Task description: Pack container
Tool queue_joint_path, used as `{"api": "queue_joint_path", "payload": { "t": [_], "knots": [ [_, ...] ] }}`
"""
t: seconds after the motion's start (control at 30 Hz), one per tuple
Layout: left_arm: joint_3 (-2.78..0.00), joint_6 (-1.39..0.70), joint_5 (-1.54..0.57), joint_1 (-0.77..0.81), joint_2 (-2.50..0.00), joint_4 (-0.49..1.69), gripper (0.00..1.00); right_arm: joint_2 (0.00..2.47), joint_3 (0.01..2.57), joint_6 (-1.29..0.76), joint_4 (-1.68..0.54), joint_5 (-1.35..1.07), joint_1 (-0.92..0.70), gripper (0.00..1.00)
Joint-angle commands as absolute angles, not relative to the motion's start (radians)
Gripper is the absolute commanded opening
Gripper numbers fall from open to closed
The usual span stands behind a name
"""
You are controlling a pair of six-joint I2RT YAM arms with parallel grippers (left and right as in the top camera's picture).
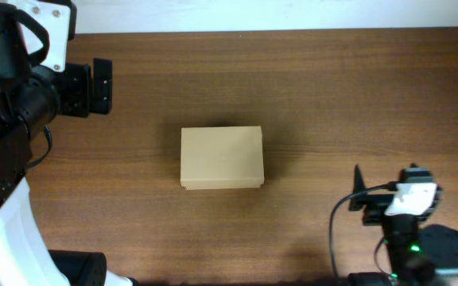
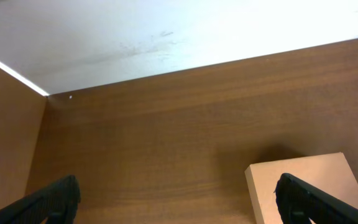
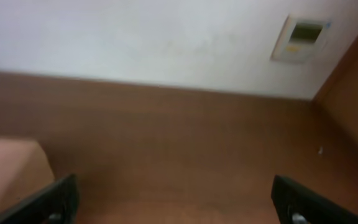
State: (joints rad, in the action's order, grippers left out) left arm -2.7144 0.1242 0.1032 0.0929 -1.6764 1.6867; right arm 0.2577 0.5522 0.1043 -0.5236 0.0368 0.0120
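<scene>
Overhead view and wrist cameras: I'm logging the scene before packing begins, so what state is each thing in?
Container: lid closed, lying flat on the table, touched by neither claw.
Left claw: open, empty, apart from the container.
Right claw: open, empty, apart from the container.

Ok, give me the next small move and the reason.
Probably bring the right arm over to the box to open it: it looks shut, and both this arm and the left arm stand off from it, jaws open and empty.
</scene>
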Motion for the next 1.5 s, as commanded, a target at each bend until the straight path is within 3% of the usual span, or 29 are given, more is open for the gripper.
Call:
{"api": "queue_joint_path", "payload": {
  "t": [0.0, 0.4, 1.47],
  "knots": [
    [-2.718, 0.137, 0.105, 0.089, -1.679, 1.687, 1.0, 0.17, 0.396, 0.096, -0.456, 0.008, 0.028, 0.99],
    [-2.718, 0.137, 0.105, 0.089, -1.679, 1.687, 0.99, 0.002, 0.113, 0.096, -0.38, 0.012, 0.028, 0.99],
    [-2.717, 0.137, 0.105, 0.089, -1.674, 1.687, 1.0, 0.002, 0.112, 0.097, -0.377, 0.012, 0.028, 0.99]
  ]
}}
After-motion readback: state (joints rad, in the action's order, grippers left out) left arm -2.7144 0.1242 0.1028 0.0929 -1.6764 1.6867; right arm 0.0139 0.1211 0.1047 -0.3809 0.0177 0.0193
